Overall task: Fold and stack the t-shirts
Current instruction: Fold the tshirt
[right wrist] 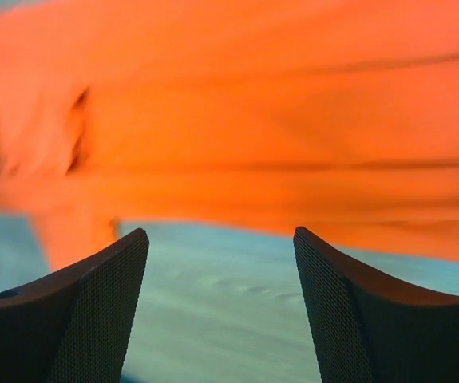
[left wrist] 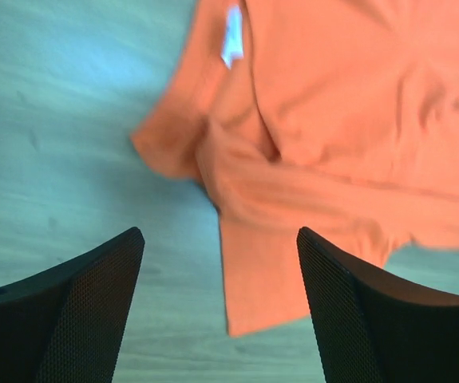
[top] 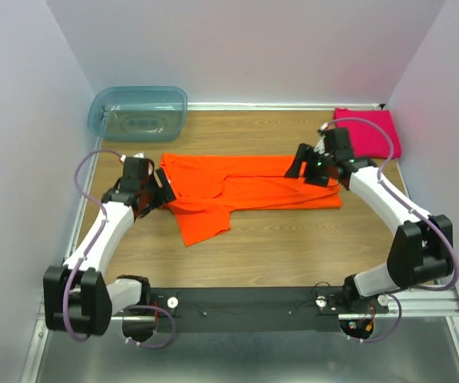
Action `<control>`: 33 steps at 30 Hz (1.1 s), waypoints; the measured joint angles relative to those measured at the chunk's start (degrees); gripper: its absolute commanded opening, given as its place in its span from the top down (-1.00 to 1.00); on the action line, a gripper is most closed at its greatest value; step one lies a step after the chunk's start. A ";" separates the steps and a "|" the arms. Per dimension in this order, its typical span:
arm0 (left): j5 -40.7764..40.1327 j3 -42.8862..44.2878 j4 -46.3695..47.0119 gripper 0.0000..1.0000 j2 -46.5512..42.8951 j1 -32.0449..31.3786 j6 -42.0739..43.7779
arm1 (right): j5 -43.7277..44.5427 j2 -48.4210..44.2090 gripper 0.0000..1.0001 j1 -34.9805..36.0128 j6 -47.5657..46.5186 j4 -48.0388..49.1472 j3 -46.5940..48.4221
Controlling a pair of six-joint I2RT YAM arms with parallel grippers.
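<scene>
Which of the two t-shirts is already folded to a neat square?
The magenta-pink t-shirt, in the far right corner. The orange t-shirt lies stretched out lengthwise, only partly folded, with one sleeve sticking out on the near side.

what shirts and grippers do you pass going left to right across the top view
left gripper → orange t-shirt → right gripper → pink t-shirt
</scene>
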 measured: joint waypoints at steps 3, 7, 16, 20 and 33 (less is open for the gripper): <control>1.07 -6.03 -0.39 -0.44 -4.70 -4.26 -2.64 | -4.11 -1.46 -0.40 6.01 2.54 4.81 -5.05; 2.34 -11.93 -0.63 -0.37 -6.91 -10.75 -6.54 | -8.22 0.76 -0.23 13.18 6.78 10.32 -10.80; 2.47 -15.72 -0.57 -0.35 -6.45 -18.32 -13.68 | -11.06 9.75 -0.09 24.26 15.69 24.83 -14.53; 0.83 -15.72 -0.55 -0.29 -5.09 -19.52 -15.78 | -11.34 13.97 -0.09 27.32 18.45 29.31 -14.49; -1.27 -14.97 1.97 0.05 1.01 -22.12 -17.84 | -12.20 20.35 0.03 30.95 22.91 35.17 -11.43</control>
